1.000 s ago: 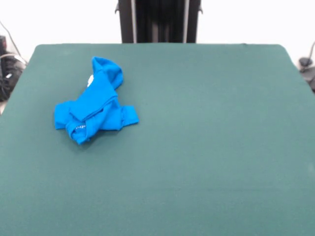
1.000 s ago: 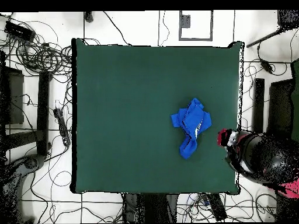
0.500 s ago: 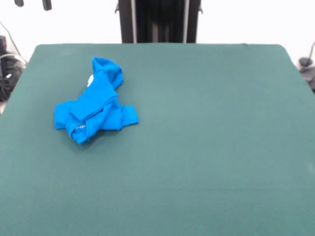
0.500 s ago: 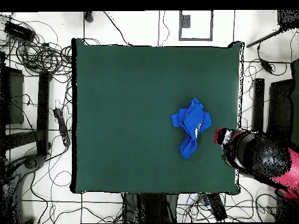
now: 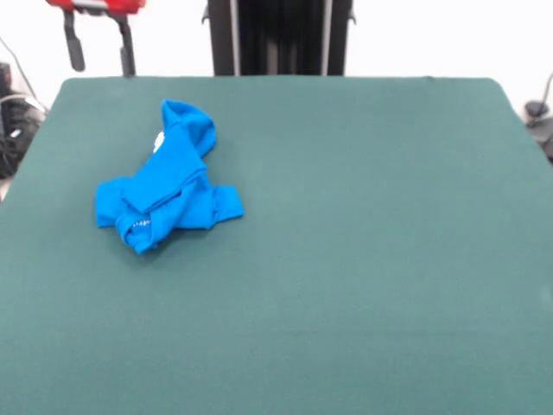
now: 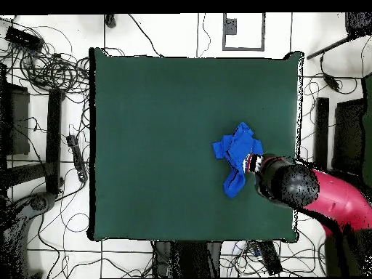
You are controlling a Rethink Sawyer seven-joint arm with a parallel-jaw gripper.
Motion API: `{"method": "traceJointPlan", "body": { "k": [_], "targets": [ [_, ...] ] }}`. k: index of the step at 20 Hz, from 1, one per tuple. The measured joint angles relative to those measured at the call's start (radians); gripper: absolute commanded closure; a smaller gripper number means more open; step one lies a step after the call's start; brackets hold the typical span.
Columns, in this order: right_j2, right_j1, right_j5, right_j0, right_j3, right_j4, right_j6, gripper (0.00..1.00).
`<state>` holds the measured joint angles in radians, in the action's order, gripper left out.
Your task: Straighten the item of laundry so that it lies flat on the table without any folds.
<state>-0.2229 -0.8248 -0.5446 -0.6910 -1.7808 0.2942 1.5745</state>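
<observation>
The item of laundry (image 5: 164, 186) is a bright blue shirt lying crumpled and folded over itself on the left part of the dark green table (image 5: 363, 259). A bit of white shows at its upper fold. My gripper (image 5: 103, 69) hangs above the table's far left corner, beyond the shirt and apart from it. It is open, with two black fingers spread under a red body and nothing between them. From overhead the shirt (image 6: 236, 158) lies near the table's (image 6: 160, 131) right side, and the red and black arm (image 6: 305, 192) reaches in right beside it.
Tangled cables (image 6: 51, 69) and dark boxes cover the floor around the table in the overhead view. The black pedestal column (image 5: 278, 39) stands past the far edge. More cables (image 5: 13, 121) lie off the left side.
The gripper has dropped into the front view at the top left. Overhead, the arm has swung left over the table's edge to beside the shirt. The shirt has not moved.
</observation>
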Motion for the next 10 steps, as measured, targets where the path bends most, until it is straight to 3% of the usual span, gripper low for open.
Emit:
{"method": "traceJointPlan", "body": {
  "k": [10],
  "targets": [
    [0.001,0.091,0.055,0.071,0.000,0.005,0.000,0.00]
  ]
}}
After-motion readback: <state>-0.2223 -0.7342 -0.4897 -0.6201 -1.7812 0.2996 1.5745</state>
